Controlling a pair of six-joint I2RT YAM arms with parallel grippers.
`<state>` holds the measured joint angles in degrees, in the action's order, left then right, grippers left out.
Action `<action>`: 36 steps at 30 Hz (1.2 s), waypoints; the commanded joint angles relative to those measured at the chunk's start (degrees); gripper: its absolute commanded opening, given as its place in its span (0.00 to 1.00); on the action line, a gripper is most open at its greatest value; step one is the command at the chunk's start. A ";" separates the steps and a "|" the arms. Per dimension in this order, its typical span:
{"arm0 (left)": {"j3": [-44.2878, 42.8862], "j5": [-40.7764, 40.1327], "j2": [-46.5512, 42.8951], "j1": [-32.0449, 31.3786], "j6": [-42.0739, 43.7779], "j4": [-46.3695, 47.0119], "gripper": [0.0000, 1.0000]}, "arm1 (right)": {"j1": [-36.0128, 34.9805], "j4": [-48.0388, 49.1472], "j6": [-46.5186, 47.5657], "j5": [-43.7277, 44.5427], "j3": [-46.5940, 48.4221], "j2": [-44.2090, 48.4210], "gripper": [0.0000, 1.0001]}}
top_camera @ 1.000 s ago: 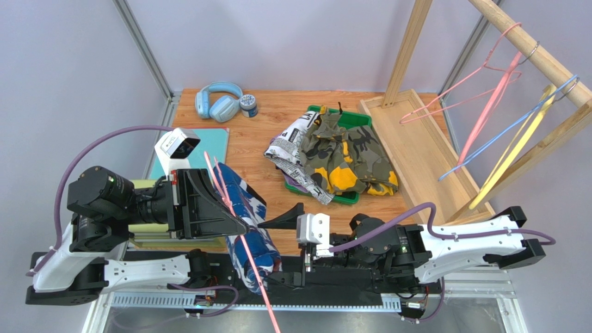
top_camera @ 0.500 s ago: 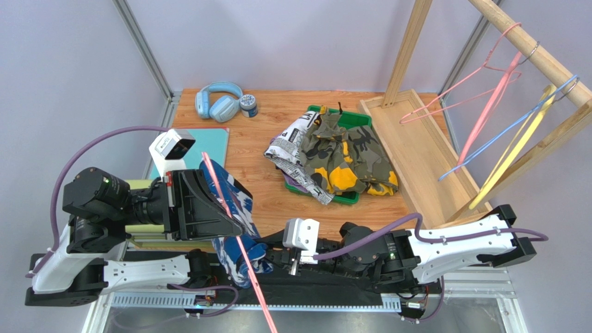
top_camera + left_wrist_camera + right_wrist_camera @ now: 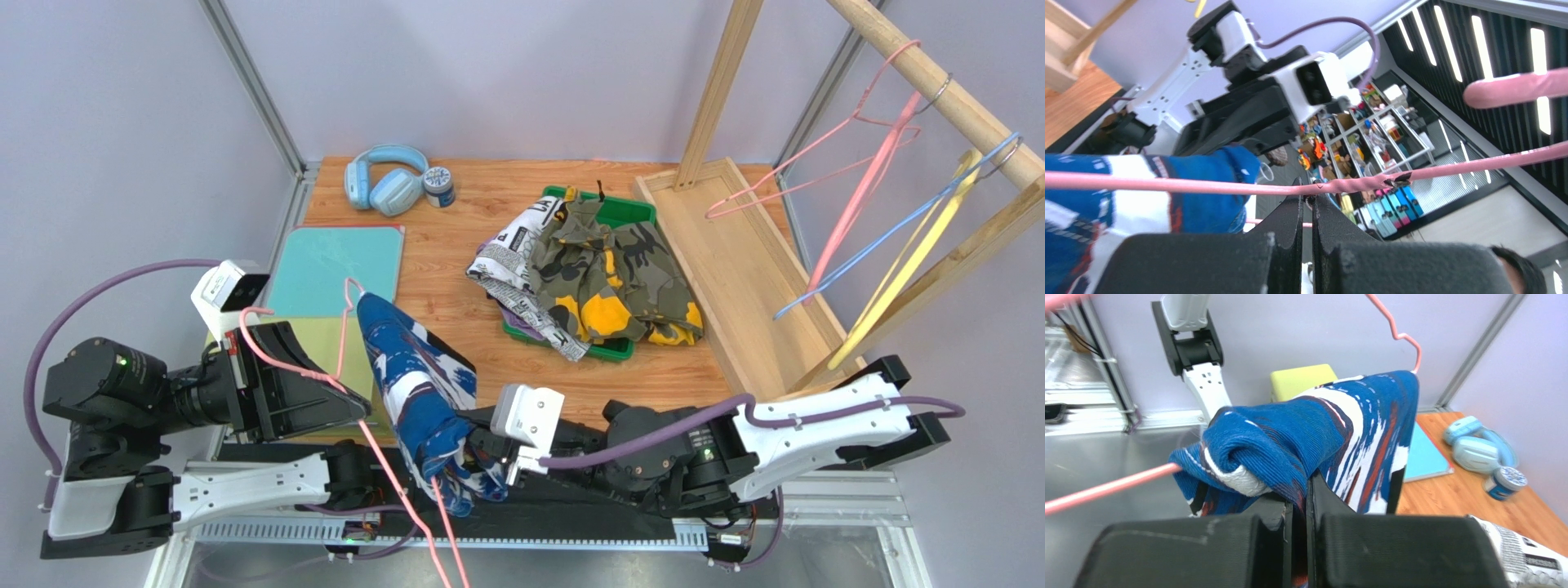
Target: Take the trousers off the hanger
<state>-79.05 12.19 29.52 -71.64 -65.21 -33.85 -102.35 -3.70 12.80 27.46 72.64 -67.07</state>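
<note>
The blue-white-red trousers [image 3: 417,392] hang bunched over a pink wire hanger [image 3: 294,365] near the table's front edge, between my two arms. My left gripper [image 3: 356,404] is shut on the hanger's wire [image 3: 1168,184], pinching it at the fingertips [image 3: 1310,195]. The trousers [image 3: 1137,202] sit on the wire just right of those tips. My right gripper [image 3: 472,447] is shut on a fold of the trousers [image 3: 1339,435], with fabric pressed between its fingers [image 3: 1300,490]. The hanger's bar [image 3: 1106,487] pokes out of the cloth toward the front.
Camouflage and newsprint trousers [image 3: 589,282] lie piled on a green tray [image 3: 620,208] mid-table. Blue headphones [image 3: 386,178] and a small jar [image 3: 439,186] sit at the back left. A teal mat [image 3: 337,263] lies left. A wooden rack [image 3: 724,270] on the right carries bare hangers [image 3: 859,184].
My right gripper moved in and shut on the trousers. My left arm drew the hanger back to the left, and the trousers now bunch lower along the wire.
</note>
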 commanded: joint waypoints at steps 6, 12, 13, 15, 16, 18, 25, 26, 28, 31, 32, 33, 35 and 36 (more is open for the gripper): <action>2.23 -4.10 -5.96 -0.08 0.09 2.29 0.00 | -7.96 7.30 11.28 20.16 9.89 -9.39 0.00; 0.12 -3.66 -5.26 -0.08 0.35 -0.95 0.00 | -7.96 13.63 15.93 24.65 8.48 -10.54 0.00; 0.21 -4.44 -5.35 -0.08 0.43 -2.26 0.00 | -7.87 14.51 16.55 24.92 8.48 -10.02 0.00; 1.25 -5.06 -5.52 -0.08 0.35 -2.80 0.00 | -7.78 17.76 18.74 25.18 8.48 -9.49 0.00; 1.78 -4.98 -5.61 -0.08 0.35 -2.02 0.00 | -7.61 18.99 19.36 25.44 8.48 -9.22 0.00; 2.49 -5.15 -5.61 -0.08 0.52 -1.84 0.00 | -7.34 22.68 20.42 25.27 8.48 -8.26 0.00; 0.91 -9.98 -4.82 -0.08 1.75 -9.29 0.00 | -7.08 29.27 21.92 21.68 10.41 -6.23 0.00; 0.74 -10.42 -4.65 -0.08 1.93 -10.18 0.00 | -7.08 30.50 22.27 21.32 10.68 -5.97 0.00; 0.47 -11.30 -4.38 -0.08 2.37 -12.02 0.00 | -7.17 31.74 23.06 20.18 11.47 -5.53 0.00; 0.56 -12.09 -4.29 -0.08 2.98 -13.61 0.00 | -7.17 32.71 25.60 19.47 14.26 -5.88 0.00; 0.65 -12.10 -4.29 -0.08 3.07 -13.96 0.00 | -7.17 32.62 27.00 19.38 15.07 -6.06 0.00; 0.82 -12.10 -4.21 -0.08 3.25 -14.23 0.00 | -7.08 32.71 27.80 19.21 15.94 -6.23 0.00; 1.35 -12.10 -4.29 -0.08 3.25 -14.76 0.00 | -7.08 32.97 30.51 18.59 17.97 -6.85 0.00; 1.61 -12.10 -4.38 -0.08 3.16 -14.85 0.00 | -6.90 32.97 31.40 18.42 18.76 -7.11 0.00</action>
<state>-77.21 0.89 24.14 -71.64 -63.86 -46.65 -109.43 18.06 38.04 49.15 83.94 -76.29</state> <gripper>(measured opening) 0.017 0.026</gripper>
